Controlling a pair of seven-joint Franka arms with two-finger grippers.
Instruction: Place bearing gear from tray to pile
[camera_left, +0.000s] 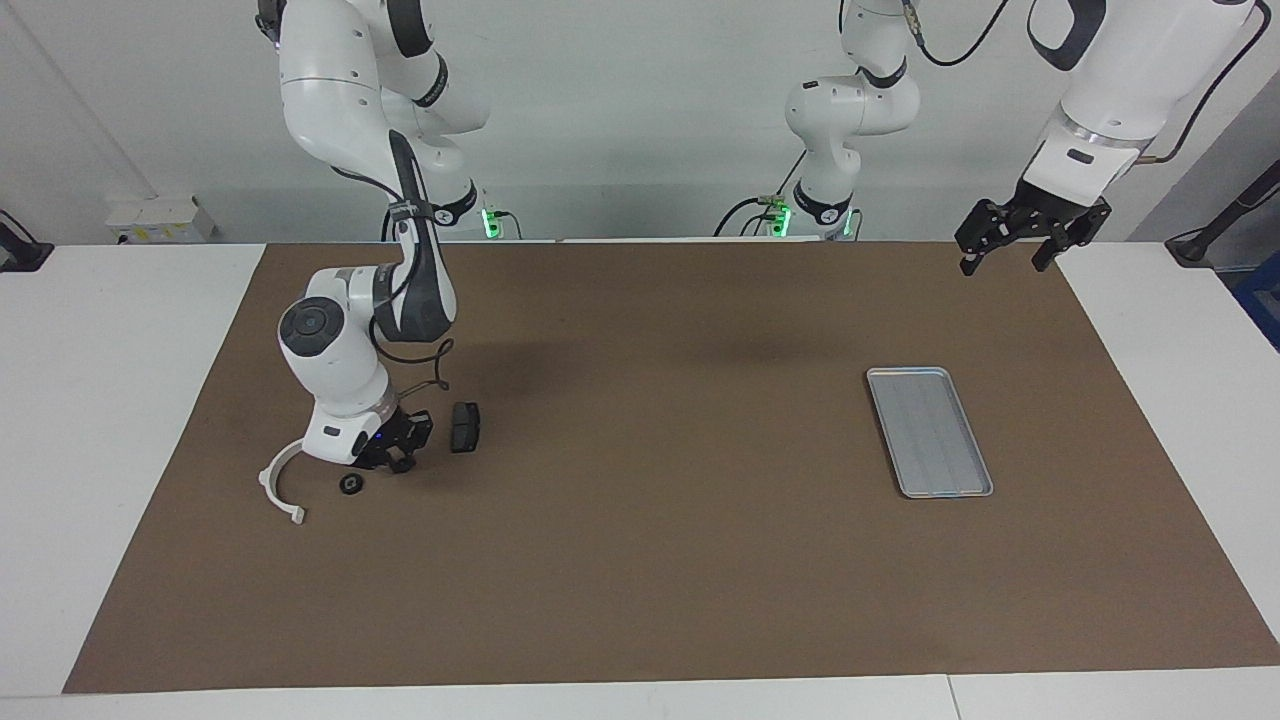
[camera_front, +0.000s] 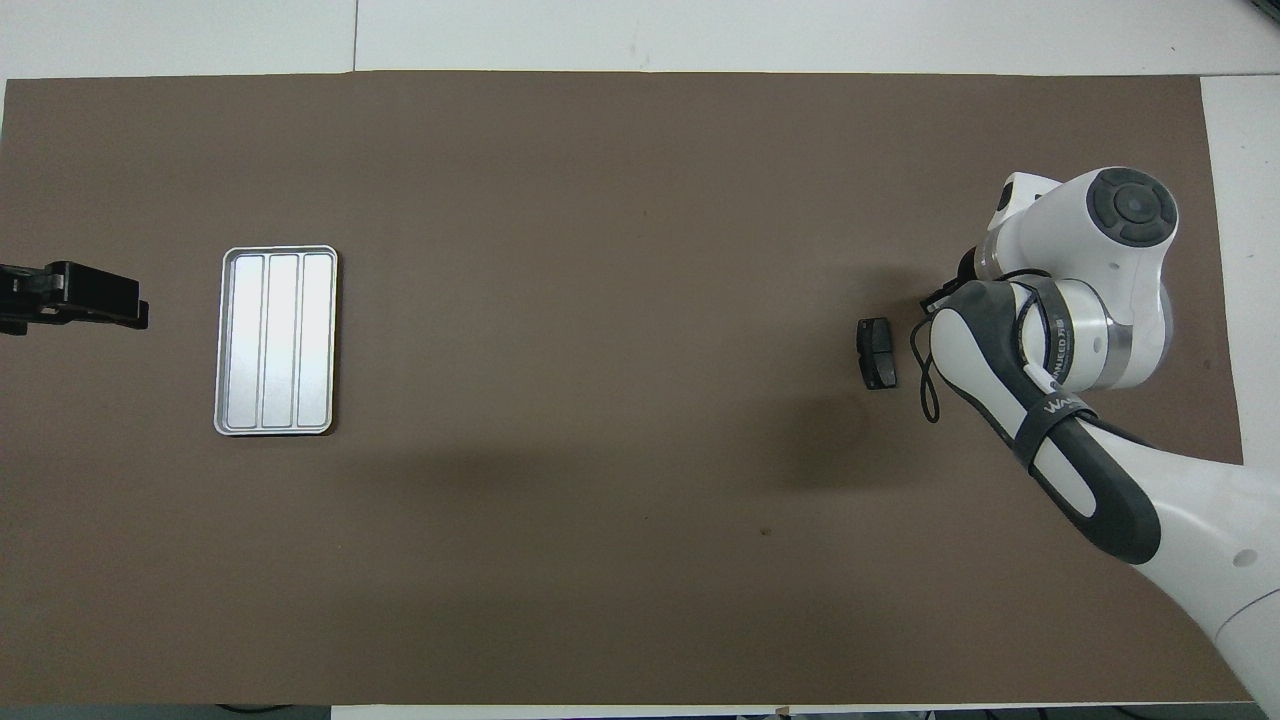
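Note:
The silver tray (camera_left: 928, 431) lies empty toward the left arm's end of the mat, also in the overhead view (camera_front: 277, 340). A small black round bearing gear (camera_left: 350, 484) lies on the mat between the white half-ring bracket (camera_left: 278, 480) and my right gripper (camera_left: 400, 462), apart from both. The right gripper is low over the mat beside a dark brake pad (camera_left: 465, 427), which also shows in the overhead view (camera_front: 878, 353). In the overhead view the right arm hides the gear, the bracket and most of its own gripper. My left gripper (camera_left: 1005, 262) hangs open and empty, raised over the mat's edge, and waits.
A brown mat (camera_left: 640, 560) covers most of the white table. Only one brake pad shows. The right arm's bulky wrist (camera_front: 1085, 290) stands over the pile.

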